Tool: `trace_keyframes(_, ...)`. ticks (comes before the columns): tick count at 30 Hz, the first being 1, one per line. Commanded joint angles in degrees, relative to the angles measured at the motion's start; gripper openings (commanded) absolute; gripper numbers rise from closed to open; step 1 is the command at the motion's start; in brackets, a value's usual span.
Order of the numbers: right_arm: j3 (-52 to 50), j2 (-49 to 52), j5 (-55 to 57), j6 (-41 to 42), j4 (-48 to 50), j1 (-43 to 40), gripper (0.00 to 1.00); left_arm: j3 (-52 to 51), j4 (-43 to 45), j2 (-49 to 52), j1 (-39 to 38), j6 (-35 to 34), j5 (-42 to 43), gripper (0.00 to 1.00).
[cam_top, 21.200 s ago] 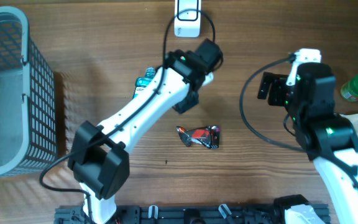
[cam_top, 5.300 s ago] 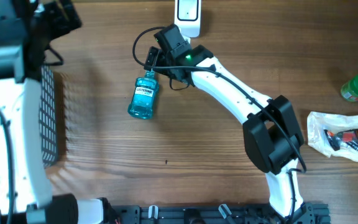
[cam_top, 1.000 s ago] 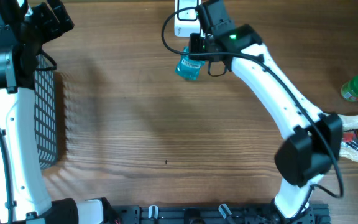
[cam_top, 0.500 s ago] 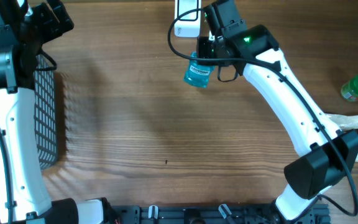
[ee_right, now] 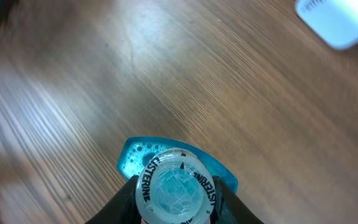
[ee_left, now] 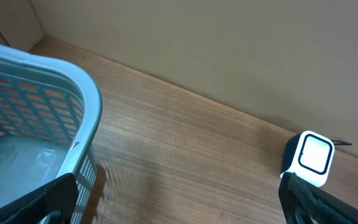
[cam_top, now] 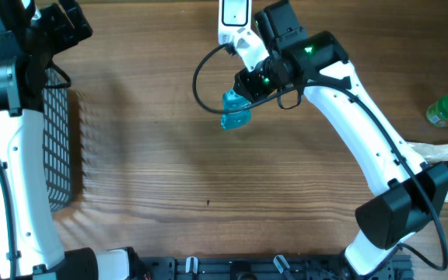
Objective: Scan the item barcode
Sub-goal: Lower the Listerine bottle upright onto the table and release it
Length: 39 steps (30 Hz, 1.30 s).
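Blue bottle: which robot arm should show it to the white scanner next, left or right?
Right. The right gripper is shut on the blue bottle, close to the white scanner. The left gripper is open and empty, over by the basket.

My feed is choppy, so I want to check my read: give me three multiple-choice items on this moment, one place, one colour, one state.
1. Where is the white scanner? A in the basket; B at the table's far edge; C beside the green jar.
2. The mouthwash bottle is: A red; B blue; C yellow.
3. The right claw is: A open, empty; B out of view; C shut on the bottle's cap.
Answers: B, overhead shows it there; B, its body is blue; C, fingers flank the cap.
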Motion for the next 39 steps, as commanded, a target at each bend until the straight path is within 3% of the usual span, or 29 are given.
trace_keyframes(1, 0.83, -1.57, -4.07, -14.38, 0.52, 0.02, 0.08, -0.37, -0.07, 0.35, 0.26, -0.15, 0.09, 1.0)
trace_keyframes(9, 0.83, -1.57, -9.77, -31.61, 2.67, 0.02, 0.08, -0.37, -0.28, 0.35, 0.26, -0.55, 0.13, 1.0)
trace_keyframes(19, 0.42, -1.33, -17.53, -55.32, -10.36, 0.02, 0.05, -0.37, -1.68, 0.35, 0.26, -0.55, 0.31, 1.0)
trace_keyframes(34, -9.9, -1.01, -22.8, -71.23, -10.93, 0.02, 0.05, -0.37, -3.56, 0.35, 0.22, -0.52, 0.33, 1.0)
trace_keyframes(39, -12.72, -1.01, -23.12, -72.91, -10.1, 0.02, 0.06, -0.37, -3.3, 0.35, 0.2, -0.55, 0.33, 1.0)
